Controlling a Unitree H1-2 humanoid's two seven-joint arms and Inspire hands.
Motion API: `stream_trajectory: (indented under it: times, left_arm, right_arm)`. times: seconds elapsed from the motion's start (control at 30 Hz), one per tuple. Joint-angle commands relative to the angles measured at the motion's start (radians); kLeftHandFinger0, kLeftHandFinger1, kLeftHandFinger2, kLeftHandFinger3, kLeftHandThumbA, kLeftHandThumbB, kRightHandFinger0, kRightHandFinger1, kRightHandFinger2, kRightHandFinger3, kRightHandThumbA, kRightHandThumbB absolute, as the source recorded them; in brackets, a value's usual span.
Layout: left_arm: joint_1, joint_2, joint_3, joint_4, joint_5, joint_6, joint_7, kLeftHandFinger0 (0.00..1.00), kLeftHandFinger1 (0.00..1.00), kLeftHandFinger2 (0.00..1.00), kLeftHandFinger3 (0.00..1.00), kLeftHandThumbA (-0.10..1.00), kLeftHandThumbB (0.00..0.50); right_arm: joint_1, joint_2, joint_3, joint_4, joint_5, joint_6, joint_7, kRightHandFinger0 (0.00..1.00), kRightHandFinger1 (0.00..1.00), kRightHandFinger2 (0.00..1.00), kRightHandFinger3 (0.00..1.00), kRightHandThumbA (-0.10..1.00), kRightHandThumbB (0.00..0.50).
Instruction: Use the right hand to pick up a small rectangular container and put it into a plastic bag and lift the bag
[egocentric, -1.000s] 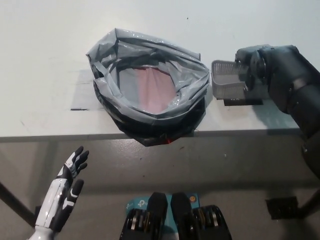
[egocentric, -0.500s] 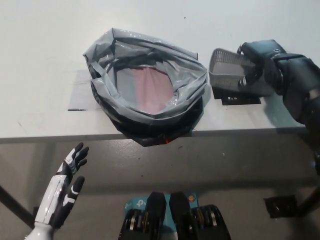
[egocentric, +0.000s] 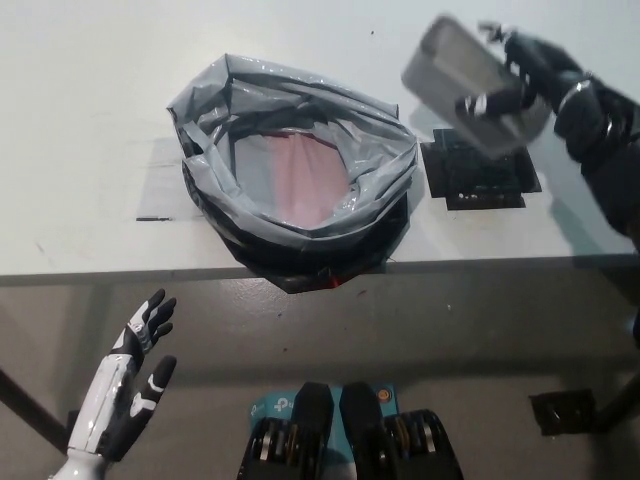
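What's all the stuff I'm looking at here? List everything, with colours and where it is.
Table: one, white, filling the upper part of the view.
Plastic bag: one, grey, open mouth up, at the table's front edge, centre.
Container: one, grey, small and rectangular, blurred, held tilted above the table, right of the bag.
Black mat: one, flat on the table, right of the bag, below the container.
Floor: grey-brown, below the table edge.
Right hand: black, upper right, gripping the container.
Left hand: white, lower left, off the table, fingers apart.
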Motion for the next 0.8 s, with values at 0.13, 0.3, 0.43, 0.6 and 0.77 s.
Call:
stream_trajectory:
  times: [0.13, 0.3, 0.43, 0.6, 0.77]
  left_arm:
    - [0.013, 0.014, -0.001, -0.034, -0.008, 0.001, -0.015, 1.00, 1.00, 1.00, 1.00, 0.87, 0.311]
    - [0.015, 0.016, 0.000, -0.032, -0.011, 0.002, -0.016, 1.00, 1.00, 1.00, 1.00, 0.87, 0.314]
    - [0.015, 0.015, -0.002, -0.029, -0.013, -0.002, -0.018, 1.00, 1.00, 1.00, 1.00, 0.87, 0.313]
    - [0.014, 0.014, -0.005, -0.024, -0.009, -0.003, -0.019, 1.00, 1.00, 1.00, 1.00, 0.87, 0.312]
    - [0.010, 0.017, -0.007, -0.028, -0.014, 0.010, -0.029, 1.00, 1.00, 1.00, 1.00, 0.87, 0.313]
  right_arm:
    - [-0.090, -0.055, -0.120, -0.336, 0.131, 0.076, 0.096, 0.05, 0.53, 0.92, 0.98, -0.10, 0.153]
    - [-0.095, -0.043, -0.132, -0.480, 0.119, 0.180, 0.127, 0.06, 0.54, 0.91, 0.99, -0.10, 0.136]
    - [-0.103, -0.016, -0.125, -0.557, 0.134, 0.222, 0.167, 0.02, 0.50, 0.89, 1.00, -0.10, 0.166]
    - [-0.093, 0.040, -0.076, -0.620, 0.109, 0.243, 0.195, 0.03, 0.50, 0.86, 0.96, -0.10, 0.171]
    - [-0.078, 0.130, -0.017, -0.580, 0.075, 0.223, 0.170, 0.03, 0.50, 0.85, 0.91, -0.10, 0.169]
